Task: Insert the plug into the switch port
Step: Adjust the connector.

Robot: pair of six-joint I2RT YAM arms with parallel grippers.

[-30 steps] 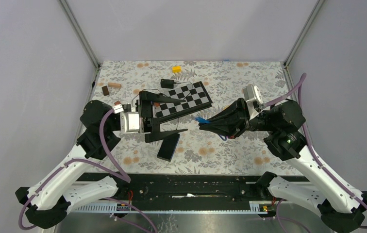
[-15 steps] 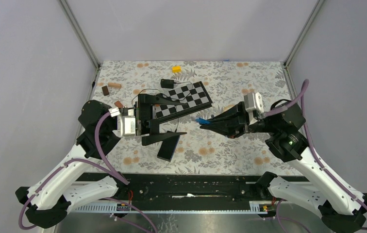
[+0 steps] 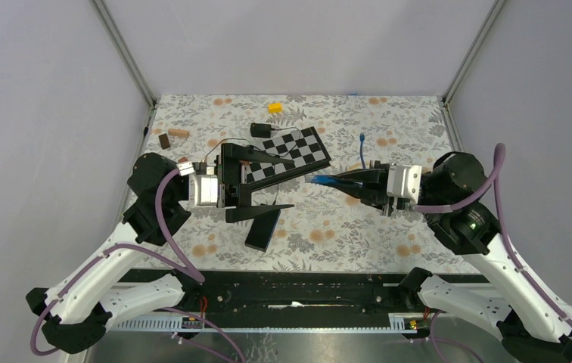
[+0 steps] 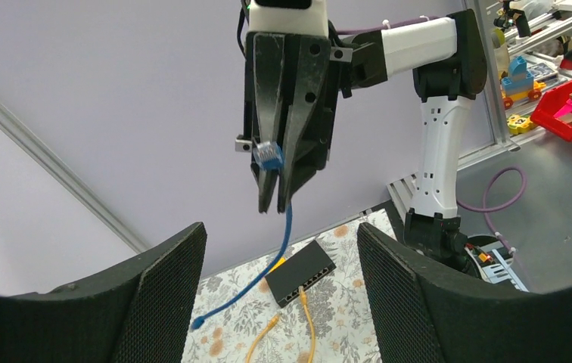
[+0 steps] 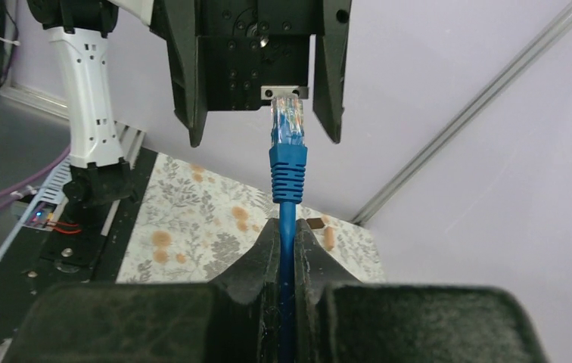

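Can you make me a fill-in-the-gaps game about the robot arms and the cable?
1. The right gripper is shut on a ___ cable.
2. The left gripper is ___ and holds nothing.
3. The thin cables lying by the switch are ___.
Missing words: blue; open; yellow.
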